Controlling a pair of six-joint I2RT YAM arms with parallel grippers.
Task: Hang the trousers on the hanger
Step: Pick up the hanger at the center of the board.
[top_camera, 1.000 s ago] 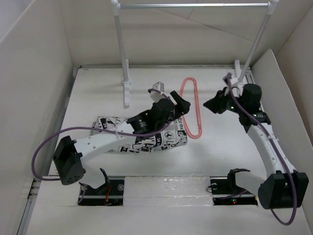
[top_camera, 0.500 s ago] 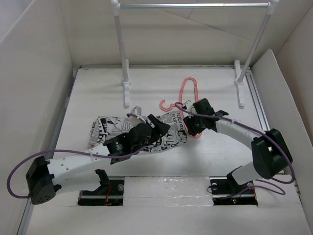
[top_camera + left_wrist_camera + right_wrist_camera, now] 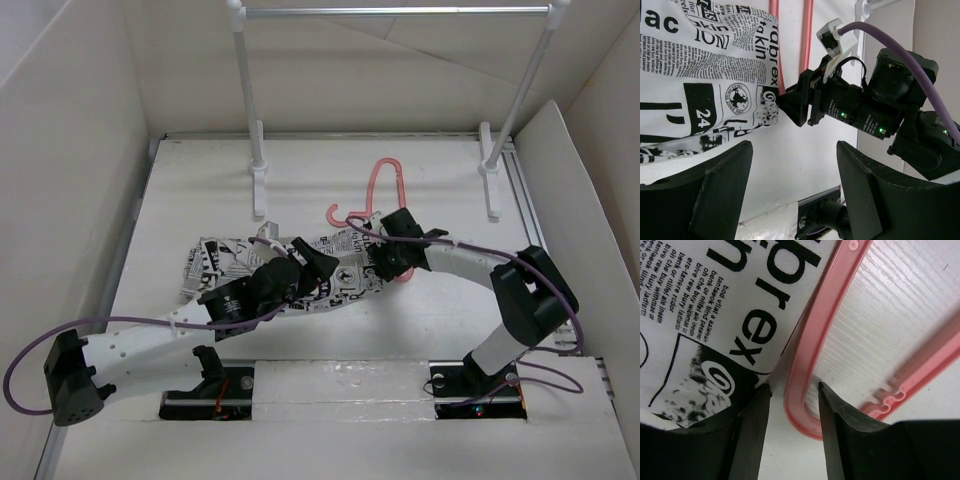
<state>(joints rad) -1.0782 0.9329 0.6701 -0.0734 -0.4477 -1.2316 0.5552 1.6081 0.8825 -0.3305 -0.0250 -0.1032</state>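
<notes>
Trousers (image 3: pixel 208 268) lie flat on table (image 3: pixel 200 190), one end against hanger (image 3: pixel 812 337) (hanger also flat). R gripper (image 3: pixel 791 386) at hanger's near corner, jaws apart astride rod, unclamped. L gripper (image 3: pixel 794 147) left of hanger, released, empty.

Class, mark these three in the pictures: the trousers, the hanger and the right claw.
trousers (image 3: pixel 705 60): left wrist view, on the printed cloth.
hanger (image 3: pixel 809 340): right wrist view, on the pink rod beside the cloth.
right claw (image 3: pixel 792 386): right wrist view, midway between its fingertips, which stand either side of the rod.
</notes>
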